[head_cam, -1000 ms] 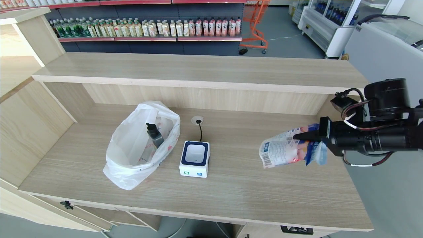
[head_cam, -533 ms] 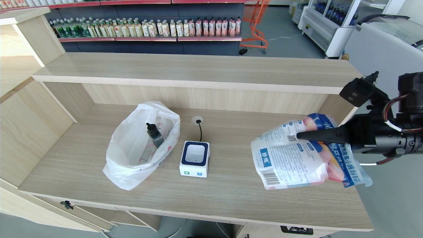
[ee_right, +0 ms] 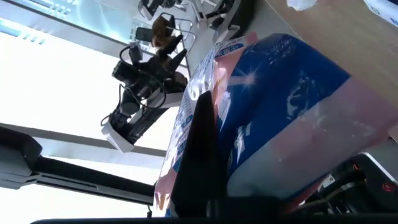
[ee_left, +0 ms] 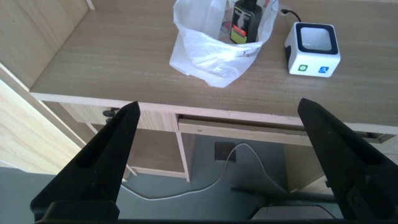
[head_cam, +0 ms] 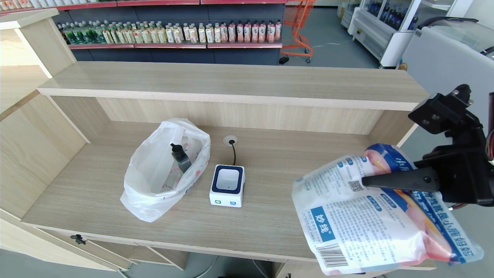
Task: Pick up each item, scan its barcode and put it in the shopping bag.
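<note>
While the right gripper (head_cam: 364,181) pinches the packet (head_cam: 359,224), seemingly by its upper edge, above the counter's (head_cam: 270,220) right front corner, the scanning step is in hand. The barcode (head_cam: 331,255) faces upward, so next it must turn down over the scanner (head_cam: 227,185) beside the shopping bag (head_cam: 142,200). The left gripper (ee_left: 217,115) hangs spread, holding nothing.

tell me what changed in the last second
The right gripper, shut on the snack packet, swung it up and back toward the near right corner of the counter, turning its barcode side more upward. The shopping bag, the bottle in it and the scanner stayed put.
</note>
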{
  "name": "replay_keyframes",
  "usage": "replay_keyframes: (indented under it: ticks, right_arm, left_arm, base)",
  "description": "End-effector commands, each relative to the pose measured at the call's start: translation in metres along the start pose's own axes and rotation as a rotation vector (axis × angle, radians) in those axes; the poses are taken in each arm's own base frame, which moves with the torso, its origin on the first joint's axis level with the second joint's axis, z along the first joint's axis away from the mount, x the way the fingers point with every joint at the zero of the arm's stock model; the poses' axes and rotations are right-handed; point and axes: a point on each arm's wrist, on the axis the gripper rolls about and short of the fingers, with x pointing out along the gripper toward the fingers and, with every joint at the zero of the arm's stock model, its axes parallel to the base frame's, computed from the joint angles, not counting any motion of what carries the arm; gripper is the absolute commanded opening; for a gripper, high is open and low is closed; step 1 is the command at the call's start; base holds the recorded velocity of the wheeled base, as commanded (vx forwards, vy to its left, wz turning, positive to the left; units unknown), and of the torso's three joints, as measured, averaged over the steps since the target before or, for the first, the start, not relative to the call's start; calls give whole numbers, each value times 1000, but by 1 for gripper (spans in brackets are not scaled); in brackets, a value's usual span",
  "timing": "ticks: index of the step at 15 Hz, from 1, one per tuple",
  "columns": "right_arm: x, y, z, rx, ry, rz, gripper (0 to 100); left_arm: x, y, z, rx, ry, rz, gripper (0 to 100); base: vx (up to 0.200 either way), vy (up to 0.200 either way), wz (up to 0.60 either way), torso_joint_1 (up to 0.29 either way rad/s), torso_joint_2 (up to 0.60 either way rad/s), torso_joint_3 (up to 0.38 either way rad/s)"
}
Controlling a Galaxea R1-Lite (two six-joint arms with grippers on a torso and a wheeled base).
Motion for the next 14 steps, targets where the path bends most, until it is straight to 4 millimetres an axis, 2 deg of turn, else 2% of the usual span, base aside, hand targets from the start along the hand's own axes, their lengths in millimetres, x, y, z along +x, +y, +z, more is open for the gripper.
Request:
replay_keyframes:
  ticks: [1, 4, 8, 10, 14]
  right_arm:
    - [2, 7, -3, -16, 9, 15, 0]
    - [-3, 16, -19, -7, 12, 14, 0]
    - [-6, 22, -18, -10, 0, 9, 0]
    - [-10, 27, -18, 54, -11, 9, 0]
    - [-14, 27, -21, 85, -27, -9, 0]
  left_arm:
    - [0, 0, 0, 0, 0, 0, 100]
    - [0, 0, 0, 0, 2, 2, 100]
    - [0, 0, 0, 0, 0, 2, 100]
    - [0, 0, 0, 0, 0, 0, 100]
    - [0, 0, 0, 0, 0, 0, 100]
  base:
    - [0, 0, 0, 0, 0, 0]
    - [0, 0, 0, 0, 0, 0]
    - [0, 0, 0, 0, 0, 0]
    - [0, 0, 0, 0, 0, 0]
    - [0, 0, 0, 0, 0, 0]
